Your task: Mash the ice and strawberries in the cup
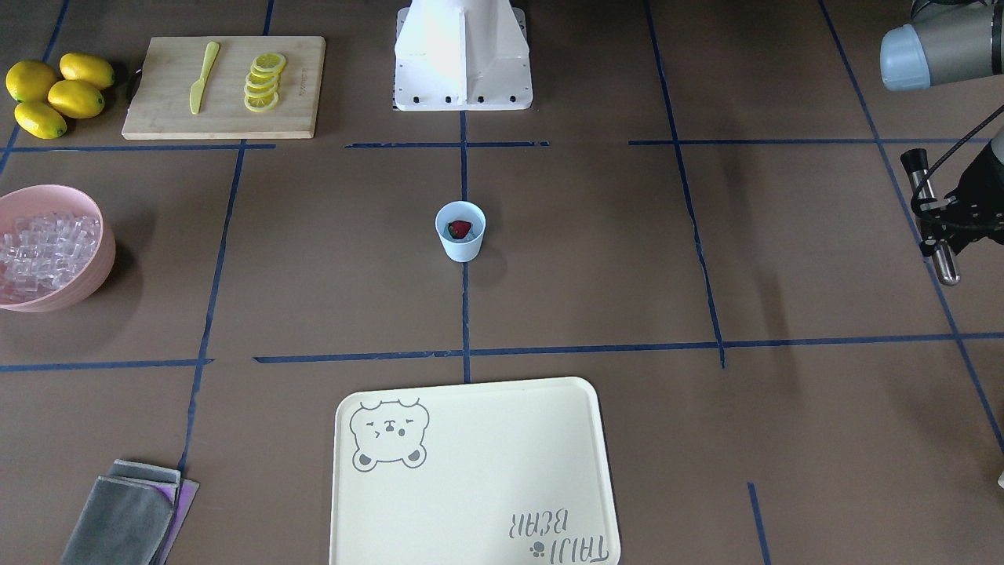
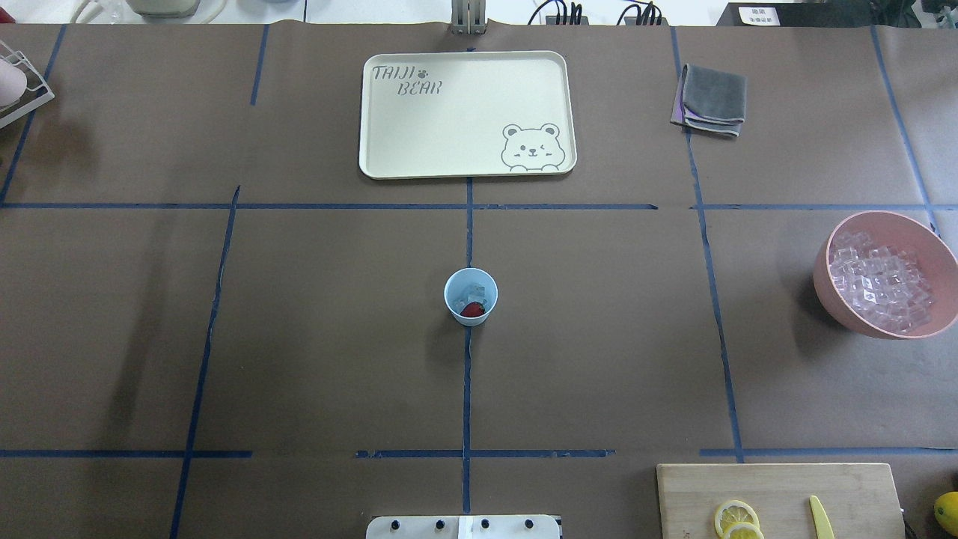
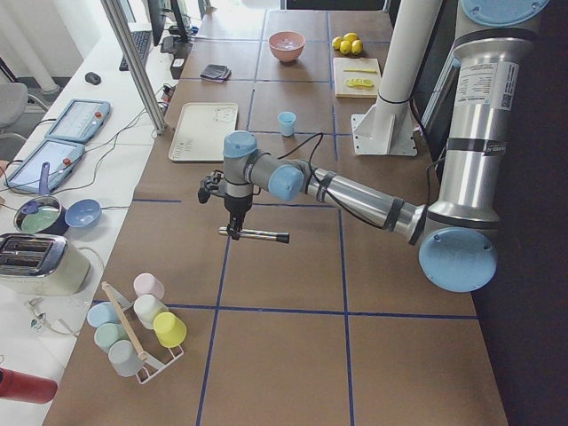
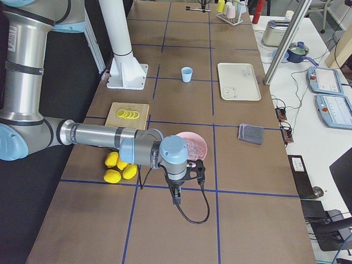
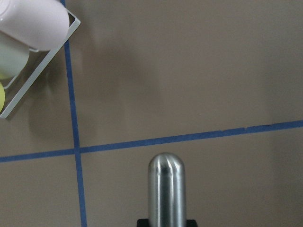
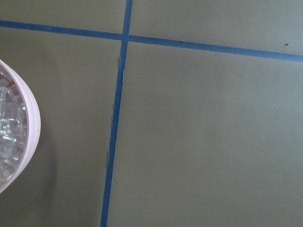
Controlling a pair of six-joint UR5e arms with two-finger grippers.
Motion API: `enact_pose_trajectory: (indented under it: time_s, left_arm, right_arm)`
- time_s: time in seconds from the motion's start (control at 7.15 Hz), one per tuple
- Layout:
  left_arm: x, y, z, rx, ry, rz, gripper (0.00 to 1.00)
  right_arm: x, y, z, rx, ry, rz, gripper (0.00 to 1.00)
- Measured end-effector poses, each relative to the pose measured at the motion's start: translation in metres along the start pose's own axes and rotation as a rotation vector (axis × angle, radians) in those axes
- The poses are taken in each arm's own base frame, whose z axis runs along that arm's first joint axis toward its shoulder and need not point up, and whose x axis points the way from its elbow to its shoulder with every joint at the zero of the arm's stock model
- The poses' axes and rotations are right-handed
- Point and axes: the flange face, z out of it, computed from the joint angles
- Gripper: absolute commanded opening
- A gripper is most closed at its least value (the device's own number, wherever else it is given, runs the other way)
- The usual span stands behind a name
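The pale blue cup (image 1: 461, 249) stands upright at the table's centre, also in the overhead view (image 2: 453, 296). Inside it lie the red strawberry (image 1: 460, 229) and a clear ice cube (image 2: 476, 289). My left gripper (image 1: 935, 227) is far off to the cup's side, above bare table, shut on a metal muddler rod (image 1: 943, 263). The rod's rounded end shows in the left wrist view (image 5: 165, 189). My right gripper (image 4: 176, 193) hangs beside the pink bowl, far from the cup. I cannot tell whether it is open or shut.
A pink bowl (image 2: 829, 293) full of ice cubes (image 2: 883, 288) sits on my right. A cream tray (image 2: 389, 161) lies beyond the cup. A cutting board (image 1: 227, 118) holds lemon slices and a knife, with lemons (image 1: 59, 94) beside it. There is also a grey cloth (image 2: 715, 97) and a cup rack (image 3: 142, 324).
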Motion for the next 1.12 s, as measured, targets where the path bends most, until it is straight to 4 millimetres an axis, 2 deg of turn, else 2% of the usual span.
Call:
enact_pose_trajectory:
  time_s: [0.14, 0.42, 0.56, 0.7, 0.84, 1.12]
  left_arm:
    - [-0.024, 0.017, 0.025, 0.025, 0.014, -0.036, 0.07]
    - [-0.062, 0.038, 0.081, 0.087, 0.062, -0.102, 0.08]
    - [-0.067, 0.048, 0.105, 0.092, 0.082, -0.097, 0.08]
    - [-0.060, 0.058, 0.123, 0.073, 0.093, -0.079, 0.09]
    - [-0.051, 0.065, 0.136, 0.051, 0.099, -0.059, 0.99]
    - [-0.042, 0.076, 0.154, 0.016, 0.098, -0.029, 1.00]
  right_arm:
    - [0.000, 0.000, 0.000, 0.000, 0.000, 0.000, 0.99]
    - [0.000, 0.000, 0.000, 0.000, 0.000, 0.000, 0.99]
    - [0.000, 0.000, 0.000, 0.000, 0.000, 0.000, 0.99]
    - [0.000, 0.000, 0.000, 0.000, 0.000, 0.000, 0.99]
    - [0.000, 0.001, 0.000, -0.001, 0.001, 0.001, 0.99]
    - [0.001, 0.001, 0.001, -0.002, 0.001, 0.002, 0.99]
